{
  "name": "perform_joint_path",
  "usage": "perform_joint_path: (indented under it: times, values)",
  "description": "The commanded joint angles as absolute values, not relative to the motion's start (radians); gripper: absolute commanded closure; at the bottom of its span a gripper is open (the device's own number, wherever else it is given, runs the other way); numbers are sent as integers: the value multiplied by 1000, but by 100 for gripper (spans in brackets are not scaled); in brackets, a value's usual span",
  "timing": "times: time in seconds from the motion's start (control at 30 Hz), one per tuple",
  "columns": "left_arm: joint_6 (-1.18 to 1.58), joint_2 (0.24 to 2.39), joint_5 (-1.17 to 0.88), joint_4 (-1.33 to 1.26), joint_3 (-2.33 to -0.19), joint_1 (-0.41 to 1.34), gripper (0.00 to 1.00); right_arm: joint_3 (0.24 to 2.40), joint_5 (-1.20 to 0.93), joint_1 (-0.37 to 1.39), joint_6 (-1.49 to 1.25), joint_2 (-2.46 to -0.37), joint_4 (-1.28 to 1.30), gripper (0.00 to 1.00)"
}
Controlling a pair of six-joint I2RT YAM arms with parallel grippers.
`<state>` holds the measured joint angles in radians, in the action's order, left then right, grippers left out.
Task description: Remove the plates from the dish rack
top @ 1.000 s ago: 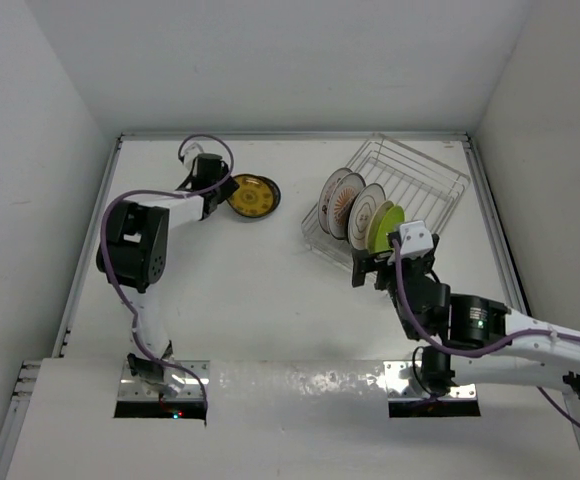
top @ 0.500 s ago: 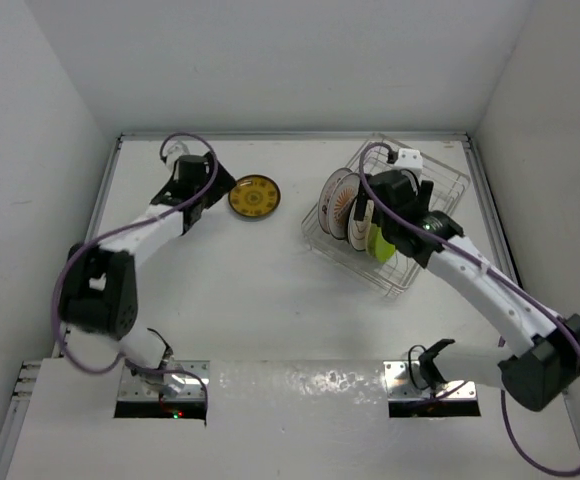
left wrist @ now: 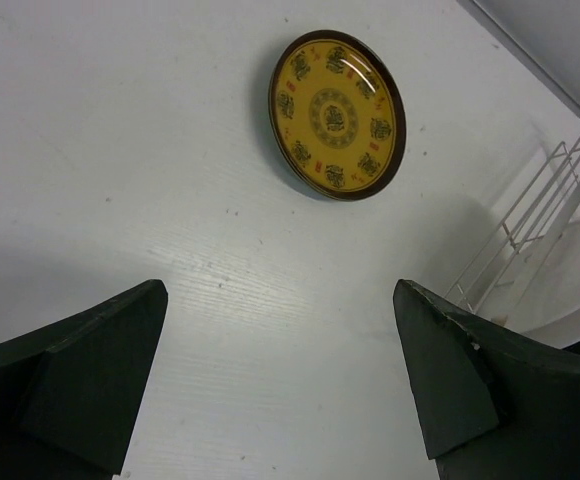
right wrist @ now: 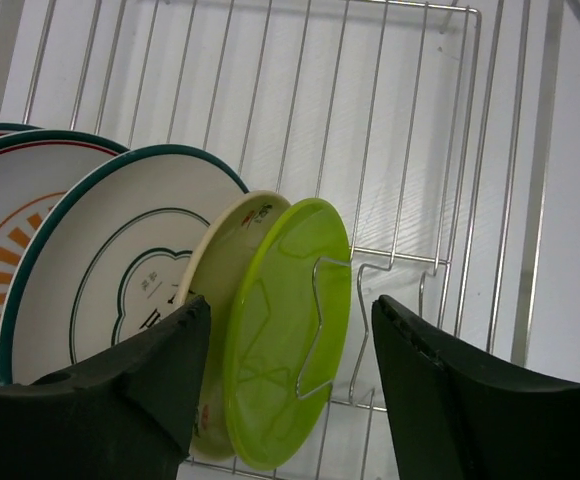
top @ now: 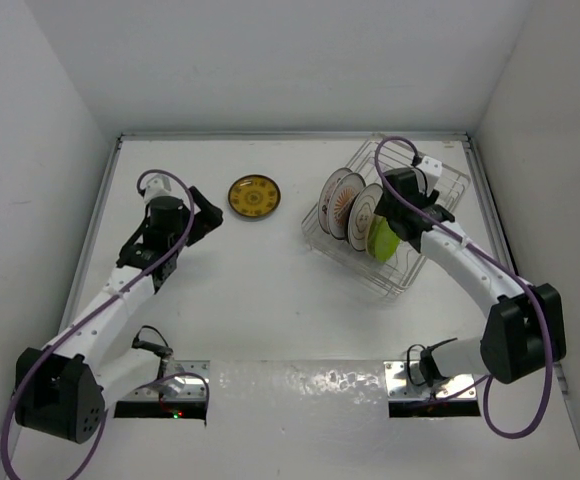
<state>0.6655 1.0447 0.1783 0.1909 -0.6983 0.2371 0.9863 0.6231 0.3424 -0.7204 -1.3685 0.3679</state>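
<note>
The silvery wire dish rack (top: 444,186) stands at the back right. Upright in it are three white plates (top: 340,200) with teal rims, a cream plate and a lime green plate (top: 383,240). My right gripper (top: 391,222) hangs over the rack, open. In the right wrist view its jaws (right wrist: 290,300) straddle the lime plate (right wrist: 270,380) and the cream plate (right wrist: 225,245) without touching them. A yellow patterned plate (top: 254,196) lies flat on the table. My left gripper (top: 206,214) is open and empty, a little to that plate's near left (left wrist: 337,115).
White walls close the table in on the left, back and right. The rack's right half (right wrist: 410,120) is bare wire with upright prongs. The rack's corner (left wrist: 540,230) shows at the right of the left wrist view. Purple cables loop above both wrists.
My left gripper has opened, left the yellow plate on the table and drawn back toward the near left. My right arm has swung over the rack, jaws narrowing around the lime plate.
</note>
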Motion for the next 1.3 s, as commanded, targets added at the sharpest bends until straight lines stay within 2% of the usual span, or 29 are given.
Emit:
perform_joint_path:
  times: [0.0,0.43,0.47,0.8,1.0,1.13,1.27]
  values:
    - [627,1011,158,187,-707,250,7,962,595,336,-752,-1347,229,38]
    - [618,1074,94,146,-689,250,7,899,557,334,-822,-1420,157,51]
    - [617,1075,94,146,-689,250,7,896,554,336,-827,-1422,150,56]
    - [615,1071,78,144,-689,250,7,853,587,336,-907,-1375,164,82]
    - [621,1054,72,147,-692,250,7,874,623,334,-914,-1309,196,90]
    - [627,1035,61,152,-693,250,7,902,626,334,-905,-1272,219,99]
    - [630,1006,52,170,-703,250,7,925,606,334,-887,-1226,241,100]
